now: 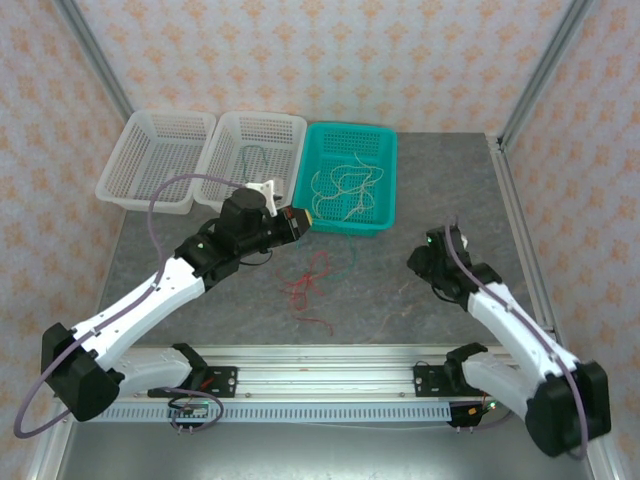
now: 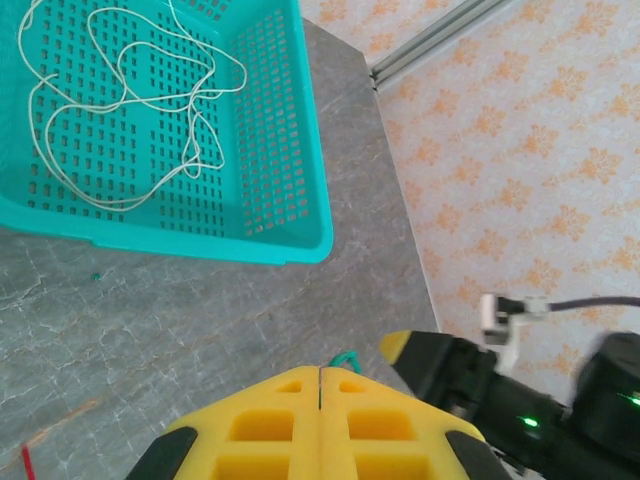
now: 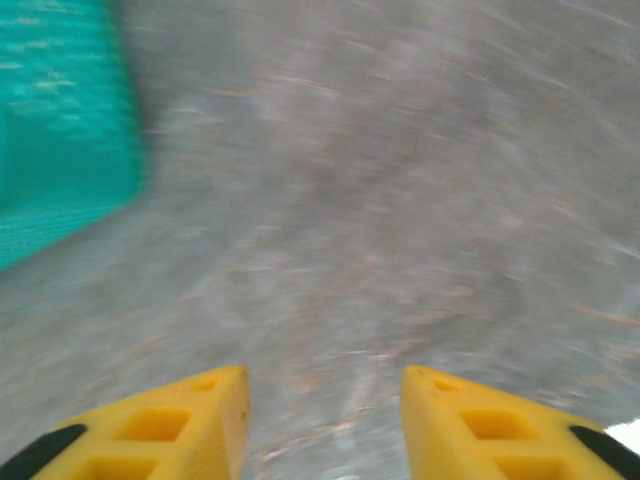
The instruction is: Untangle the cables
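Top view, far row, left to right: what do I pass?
white basket → second white basket → teal basket with cream cables

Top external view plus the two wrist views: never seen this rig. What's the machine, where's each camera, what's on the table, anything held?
These are two robot arms bolted at the table's near edge, each ending in two yellow fingers. The top view looks down from above and behind the arms. The other two cameras ride on the wrists and look past their own fingers.

On the grey table stand a left white basket, a middle white basket and a teal basket holding cream cables. A red cable lies loose on the table.

The left fingers, near the teal basket, are shut and seem to pinch a green cable at their tip. The right fingers stand apart over the table with nothing between them; that picture is blurred.
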Action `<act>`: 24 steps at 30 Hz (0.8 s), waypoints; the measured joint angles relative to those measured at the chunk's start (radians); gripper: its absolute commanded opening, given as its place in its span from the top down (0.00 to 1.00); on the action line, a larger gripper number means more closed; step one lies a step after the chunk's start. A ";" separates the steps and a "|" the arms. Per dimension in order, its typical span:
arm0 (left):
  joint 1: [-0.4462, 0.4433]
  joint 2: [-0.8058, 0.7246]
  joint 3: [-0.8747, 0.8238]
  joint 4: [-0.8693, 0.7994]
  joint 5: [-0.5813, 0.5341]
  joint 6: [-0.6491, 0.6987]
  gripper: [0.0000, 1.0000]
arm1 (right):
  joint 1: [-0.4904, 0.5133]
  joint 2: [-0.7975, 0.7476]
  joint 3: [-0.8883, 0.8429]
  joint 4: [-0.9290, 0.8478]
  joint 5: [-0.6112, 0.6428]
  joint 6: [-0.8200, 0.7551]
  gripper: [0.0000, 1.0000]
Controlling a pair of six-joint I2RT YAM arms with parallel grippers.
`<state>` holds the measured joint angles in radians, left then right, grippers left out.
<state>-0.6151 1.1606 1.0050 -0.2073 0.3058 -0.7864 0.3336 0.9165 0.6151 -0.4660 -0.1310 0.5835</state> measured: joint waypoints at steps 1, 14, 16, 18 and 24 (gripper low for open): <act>0.000 0.000 0.000 0.000 0.000 0.000 1.00 | 0.022 -0.050 0.000 0.033 -0.036 -0.018 0.44; 0.000 0.000 0.000 0.001 0.011 -0.011 1.00 | 0.387 0.014 -0.249 0.800 -0.169 -0.122 0.18; 0.000 -0.002 0.001 0.001 0.016 -0.020 1.00 | 0.428 0.121 -0.239 0.876 -0.169 -0.166 0.18; 0.000 -0.006 0.004 0.001 0.022 -0.027 1.00 | 0.462 0.214 -0.213 0.930 -0.144 -0.193 0.19; 0.000 -0.069 0.014 0.006 0.027 -0.062 1.00 | 0.477 0.429 -0.151 1.020 0.170 -0.051 0.38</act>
<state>-0.6151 1.0920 1.0191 -0.2016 0.3325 -0.8482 0.8108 1.3457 0.4644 0.5541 0.0387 0.5320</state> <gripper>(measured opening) 0.050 0.675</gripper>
